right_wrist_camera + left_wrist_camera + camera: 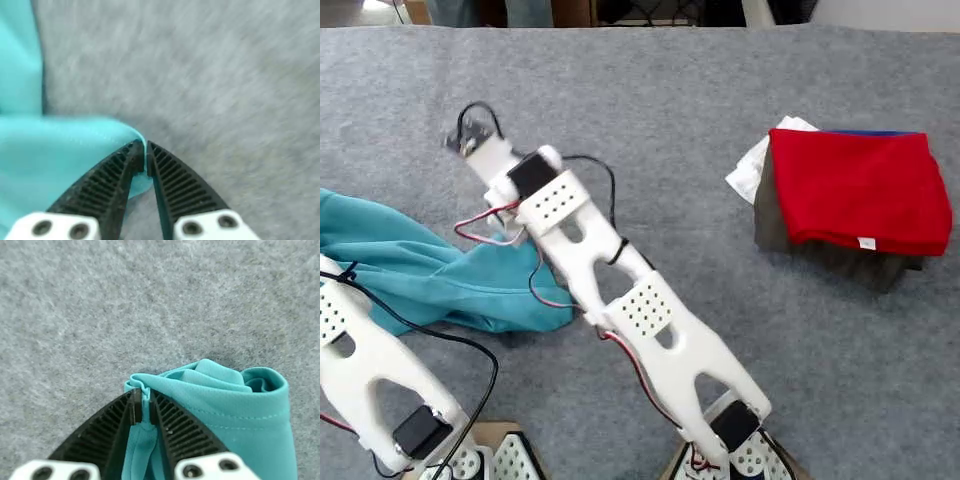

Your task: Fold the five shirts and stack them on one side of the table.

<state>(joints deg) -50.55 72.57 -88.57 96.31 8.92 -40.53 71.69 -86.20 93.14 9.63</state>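
Grey felt tabletop [670, 90]: teal shirt [420, 270] bunched at left edge, folded stack [860, 190] near right edge. Left gripper [142, 397] and right gripper [145, 150] each clamp teal cloth. I'd lift both evenly and spread it flat before folding.

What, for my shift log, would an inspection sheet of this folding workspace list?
Surface: grey felt table.
Job's things: teal shirt crumpled at the left; stack of folded shirts, red on top, at the right.
Clutter: nothing seen.
End effectors: left end effector shut on the teal shirt; right end effector shut on its edge.
Cables: black and red wires loose along both arms.
Surroundings: dim shapes past the far edge.
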